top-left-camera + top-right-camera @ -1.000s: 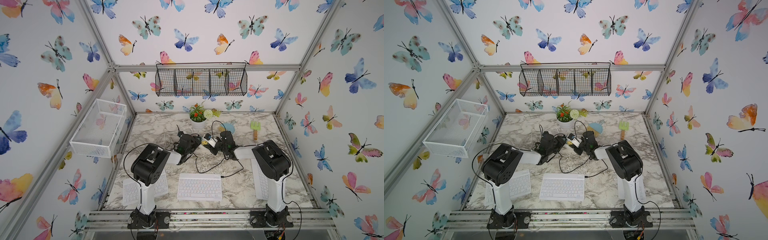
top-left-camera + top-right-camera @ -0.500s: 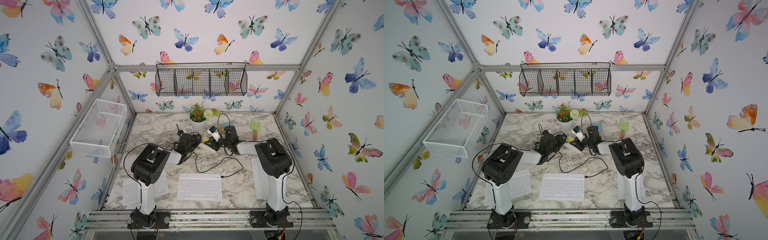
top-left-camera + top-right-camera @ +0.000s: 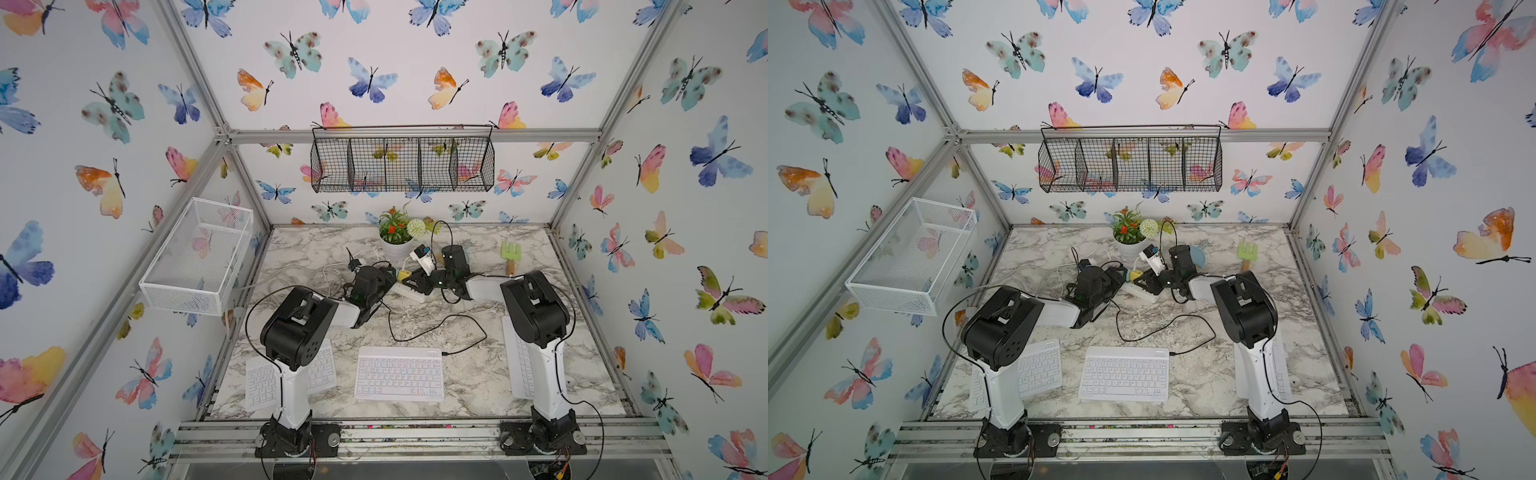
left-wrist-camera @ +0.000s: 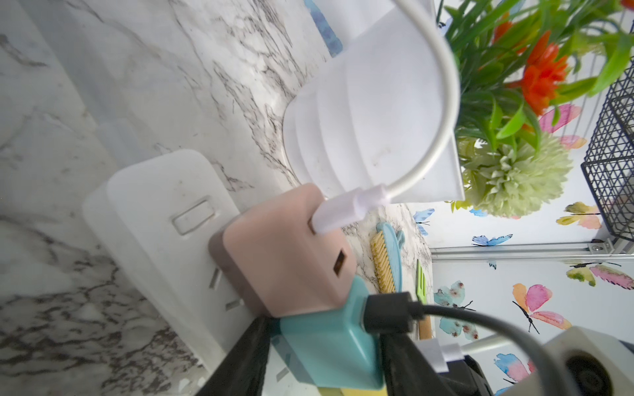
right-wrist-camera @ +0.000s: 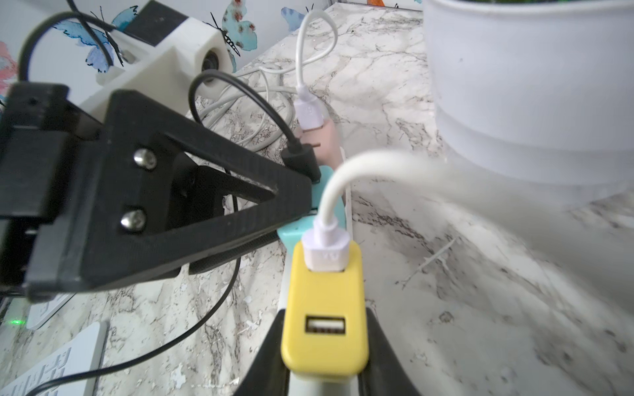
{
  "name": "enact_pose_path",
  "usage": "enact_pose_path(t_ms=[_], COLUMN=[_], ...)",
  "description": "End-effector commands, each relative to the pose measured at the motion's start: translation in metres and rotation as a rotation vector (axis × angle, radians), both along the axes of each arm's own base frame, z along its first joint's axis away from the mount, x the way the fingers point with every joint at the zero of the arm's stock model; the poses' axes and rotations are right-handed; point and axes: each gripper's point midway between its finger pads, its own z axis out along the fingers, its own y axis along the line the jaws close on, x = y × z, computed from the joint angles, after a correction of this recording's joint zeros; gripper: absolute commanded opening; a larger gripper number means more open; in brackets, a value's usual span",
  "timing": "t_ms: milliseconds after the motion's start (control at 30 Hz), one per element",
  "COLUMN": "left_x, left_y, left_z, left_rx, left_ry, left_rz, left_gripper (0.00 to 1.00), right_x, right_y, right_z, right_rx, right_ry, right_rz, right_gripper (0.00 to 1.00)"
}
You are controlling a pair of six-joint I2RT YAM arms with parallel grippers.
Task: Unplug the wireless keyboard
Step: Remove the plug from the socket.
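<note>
Over the last second the right arm has shifted its wrist at the power strip [image 4: 164,219], while the left arm has moved slightly and the wireless keyboard [image 3: 399,374] has stayed put. The black cable [image 4: 480,315] is still seated in the teal charger [image 4: 319,329], so we judge the unplugging not yet done. The left end effector [image 4: 326,346] is partly closed, its jaws pressed on either side of the teal charger. The right end effector [image 5: 324,346] is narrower, clamped on the yellow charger [image 5: 324,301] just beside the teal one, which looks like bracing. The keyboard lies flat on the desk [image 3: 469,386], well behind both end effectors, toward the arm bases
</note>
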Motion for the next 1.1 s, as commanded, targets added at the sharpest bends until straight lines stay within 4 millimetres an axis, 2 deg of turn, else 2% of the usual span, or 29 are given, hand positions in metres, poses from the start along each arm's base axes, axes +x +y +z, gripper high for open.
enact_pose_path(t_ms=[0,133,233,367,467,600,800,967,1067], left_x=[-0.057,-0.056,-0.056,-0.056,-0.055,-0.056,-0.058,-0.057,-0.056], left_y=[0.039,0.038,0.038,0.037,0.038,0.038,0.043,0.044,0.042], left_z=[-0.114,-0.114,-0.115,-0.114,-0.114,-0.114,-0.114,-0.114,-0.11], left_rx=[0.222,0.231,0.232,0.233,0.237,0.239,0.243,0.23,0.209], left_ry=[0.354,0.356,0.36,0.362,0.365,0.362,0.361,0.364,0.354], left_rz=[0.006,0.001,0.0,-0.005,-0.005,-0.003,0.008,0.008,0.003], left_gripper=[0.55,0.55,0.55,0.55,0.55,0.55,0.55,0.55,0.56], right_x=[-0.002,-0.012,-0.021,-0.026,-0.025,-0.027,-0.022,-0.019,-0.016], right_y=[0.013,0.012,0.019,0.023,0.025,0.029,0.022,0.017,0.006], right_z=[0.079,0.078,0.073,0.075,0.079,0.087,0.101,0.102,0.1], right_rx=[0.115,-0.002,-0.091,-0.138,-0.101,0.018,0.201,0.196,0.179], right_ry=[-0.291,-0.521,-0.678,-0.789,-0.72,-0.524,-0.27,-0.272,-0.247], right_rz=[0.042,-0.01,-0.015,-0.056,-0.063,0.007,0.072,0.055,0.034], right_gripper=[0.21,0.2,0.2,0.2,0.2,0.2,0.21,0.21,0.21])
